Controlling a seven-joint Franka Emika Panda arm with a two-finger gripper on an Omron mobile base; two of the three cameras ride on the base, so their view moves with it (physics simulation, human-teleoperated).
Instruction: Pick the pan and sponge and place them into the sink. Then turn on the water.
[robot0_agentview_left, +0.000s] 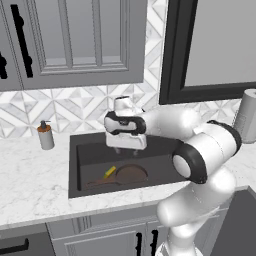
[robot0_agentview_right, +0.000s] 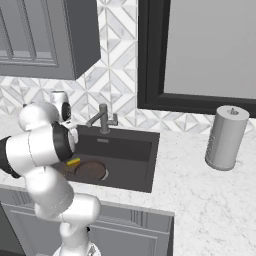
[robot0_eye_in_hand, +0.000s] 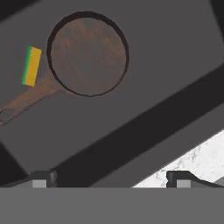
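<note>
The dark brown pan (robot0_agentview_left: 131, 174) (robot0_agentview_right: 91, 170) (robot0_eye_in_hand: 87, 52) lies flat on the floor of the black sink (robot0_agentview_left: 90, 155) (robot0_agentview_right: 125, 150) (robot0_eye_in_hand: 131, 113), its long handle pointing left in the left base view. Beside the handle rests the green and yellow sponge (robot0_agentview_left: 110, 171) (robot0_agentview_right: 73, 162) (robot0_eye_in_hand: 31, 66), inside the basin. My gripper (robot0_agentview_left: 126, 148) (robot0_eye_in_hand: 111, 179) hovers above the sink's back part, pointing down, open, with nothing between its fingers. The grey faucet (robot0_agentview_right: 103, 120) stands at the basin's back rim. Water is out of view.
A soap dispenser (robot0_agentview_left: 45, 135) stands on the marble counter (robot0_agentview_left: 30, 180) left of the sink. A paper towel roll (robot0_agentview_right: 226, 137) (robot0_agentview_left: 246, 116) stands to the right. Wall cabinets hang above, and a dark-framed window (robot0_agentview_right: 200, 50) is behind the sink.
</note>
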